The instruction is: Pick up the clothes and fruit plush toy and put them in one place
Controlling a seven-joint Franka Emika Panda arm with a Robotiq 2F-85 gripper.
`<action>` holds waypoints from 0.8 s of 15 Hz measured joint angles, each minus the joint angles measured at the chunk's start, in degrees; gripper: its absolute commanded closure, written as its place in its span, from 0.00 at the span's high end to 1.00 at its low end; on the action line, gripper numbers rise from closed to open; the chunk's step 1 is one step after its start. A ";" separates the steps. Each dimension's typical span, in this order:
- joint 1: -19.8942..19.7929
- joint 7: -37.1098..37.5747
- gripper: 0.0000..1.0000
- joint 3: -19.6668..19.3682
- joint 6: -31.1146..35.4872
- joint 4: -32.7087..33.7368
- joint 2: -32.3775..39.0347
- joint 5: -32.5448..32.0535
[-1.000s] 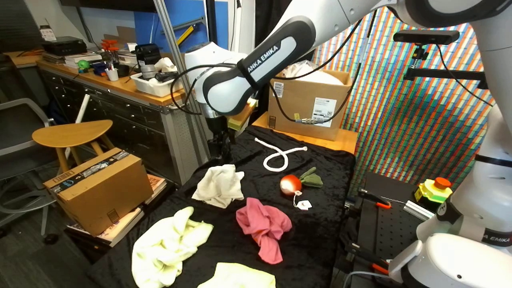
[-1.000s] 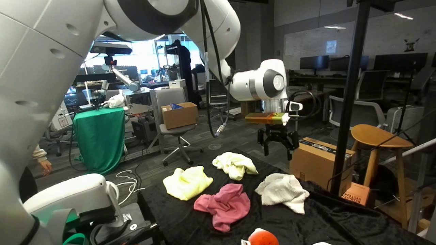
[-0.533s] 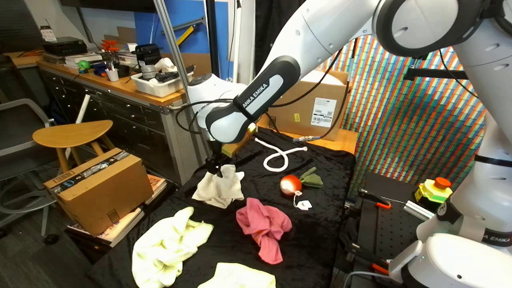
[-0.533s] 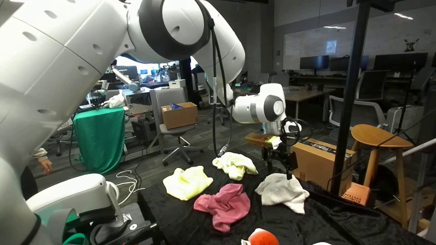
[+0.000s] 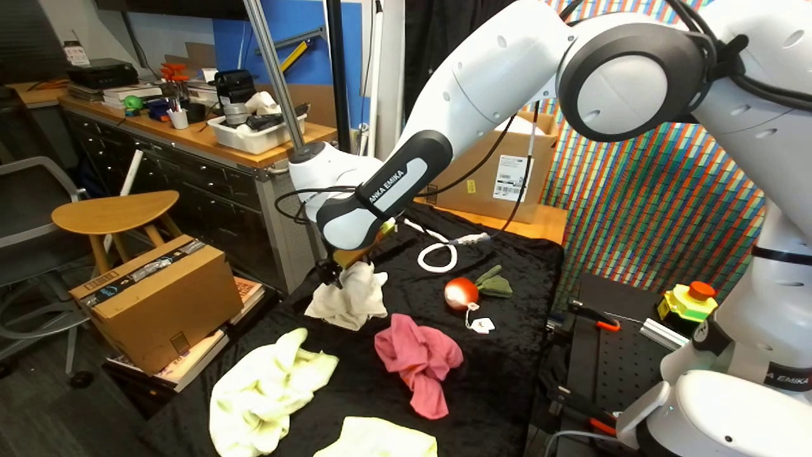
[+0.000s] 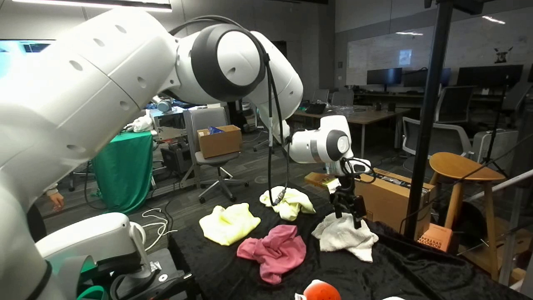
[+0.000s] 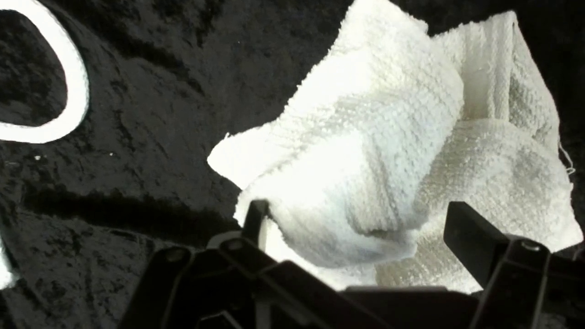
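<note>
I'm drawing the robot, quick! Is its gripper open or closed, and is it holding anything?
Gripper: open, jaws apart at the crumpled white cloth, not closed on it.

Two pale yellow cloths (image 6: 229, 224) (image 6: 287, 202), one pink cloth (image 6: 275, 250), one off-white cloth (image 6: 342, 236), one red fruit plush toy (image 5: 461, 293), one white rope (image 5: 436, 269).

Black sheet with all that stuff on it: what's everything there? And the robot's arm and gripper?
Black sheet: one, black, underneath
Yellow cloths: two, pale yellow, near one end
Fruit toy: one, red and green, farther along
Tag: one, white, by the toy
Pink cloth: one, pink, between toy and yellow cloths
White cloth: one, off-white, beside the pink one
Rope: one, white, looped near the toy
Arm: one, mostly white, over the sheet
Gripper: one, black, open, at the white cloth
</note>
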 measured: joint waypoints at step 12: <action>0.31 0.68 0.49 -1.65 -0.75 3.45 4.11 0.85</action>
